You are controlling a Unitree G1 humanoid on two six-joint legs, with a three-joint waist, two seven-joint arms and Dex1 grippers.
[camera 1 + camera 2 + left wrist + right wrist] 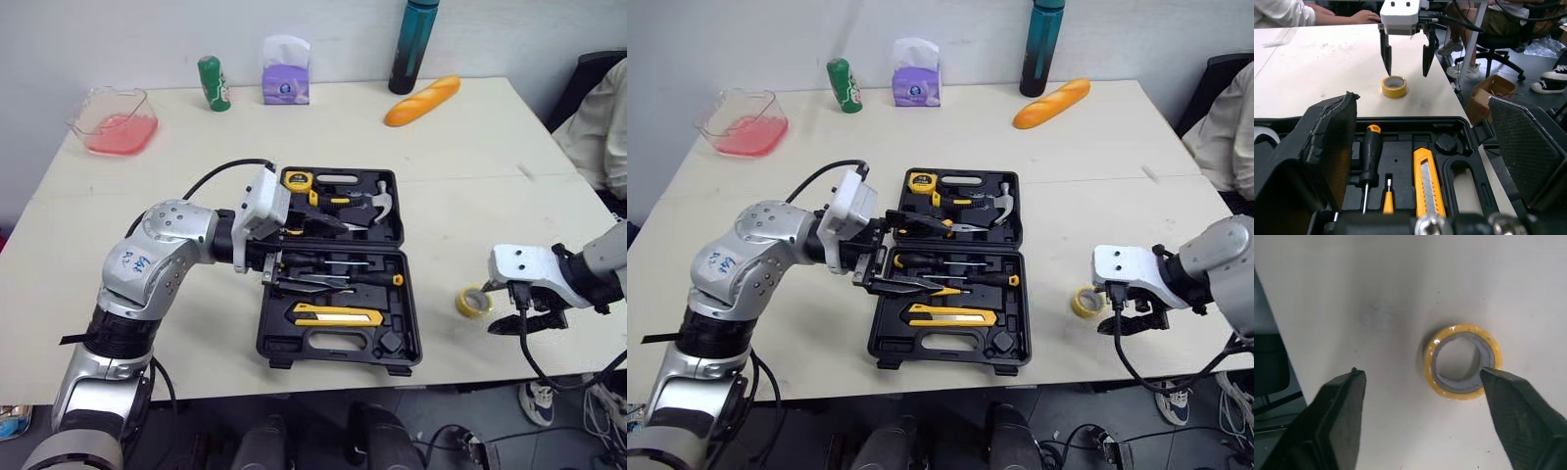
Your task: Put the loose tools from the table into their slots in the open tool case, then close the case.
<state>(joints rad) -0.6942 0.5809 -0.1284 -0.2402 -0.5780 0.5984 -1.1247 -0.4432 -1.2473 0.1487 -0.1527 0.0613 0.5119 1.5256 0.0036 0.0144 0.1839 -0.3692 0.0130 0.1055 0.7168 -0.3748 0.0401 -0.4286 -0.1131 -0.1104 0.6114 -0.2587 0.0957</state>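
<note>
Yellow ring of adhesive tape [473,302] lying flat on the cream table [490,196], lower right of the head views, near the right wall of the open black plastic tool case [415,328] but apart from it. Right gripper [1420,374] hovering above it, black fingers spread wide and empty. Seen from the right wrist, ring off-centre, tucked against one fingertip, the other well clear. Left gripper [1420,100] likewise spread wide, holding nothing, poised at the case's left edge, just left of centre in the head views.

Probably best to shift sideways first, to centre the ring between the fingers. Then lower straight down to straddle the outer wall with both tips, close to the table without scraping. Squeeze gently across the full width: likely a light, slightly springy hoop, apt to skid or tip up if caught by one finger alone. Lift level, carry toward the case's lower right corner, and check for a round recess there before letting go. Leave the left arm out of the path.
</note>
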